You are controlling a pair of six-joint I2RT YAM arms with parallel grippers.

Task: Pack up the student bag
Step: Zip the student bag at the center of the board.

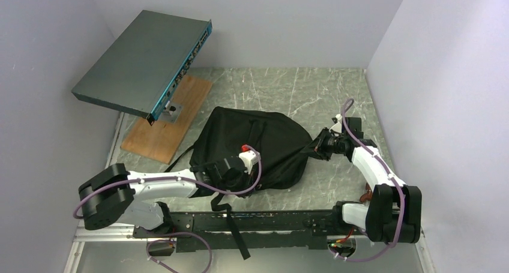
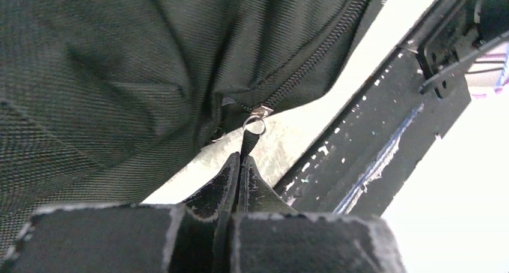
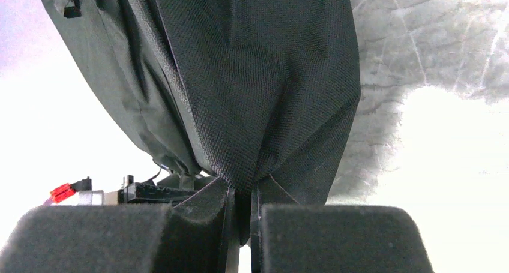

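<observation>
Top external view: right of the board (image 1: 165,126), the bag (image 1: 252,141) lies stretched between the left gripper (image 2: 240,164), clamped on its zip pull (image 2: 254,122), and the right gripper (image 3: 241,195), pinching cloth at the end farthest from the board; a hard tug could slip the thin pull free.

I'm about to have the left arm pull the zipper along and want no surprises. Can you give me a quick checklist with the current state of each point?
1. Grip: left gripper shut on the zipper pull: ok.
2. Brace: right gripper pinching the fabric of the backpack: ok.
3. Support: backpack lying on the table: ok.
4. Path: zipper track free of snagged fabric: cannot tell.
5. Loose ends: strap tucked away: not ok, it trails over the front rail.
</observation>
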